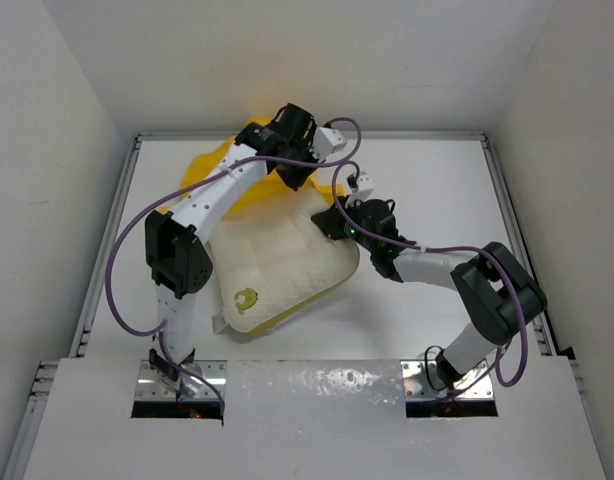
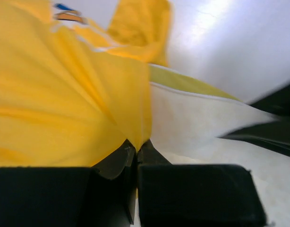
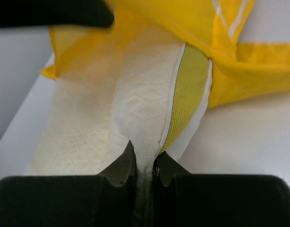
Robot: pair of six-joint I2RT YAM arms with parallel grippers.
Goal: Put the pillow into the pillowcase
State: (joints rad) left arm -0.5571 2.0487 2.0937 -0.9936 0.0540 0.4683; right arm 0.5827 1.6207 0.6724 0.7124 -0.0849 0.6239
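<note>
Left gripper (image 2: 136, 145) seemingly pinches the pillowcase (image 2: 64, 94) hem; my right gripper (image 3: 145, 152) clamps the pillow (image 3: 145, 104), part-inserted; next I'd push deeper.

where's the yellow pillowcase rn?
In the top view the bright yellow thin fabric pillowcase lies bunched at the far left, over the far end of the cream-white quilted pillow. The left gripper pinches its edge.
</note>
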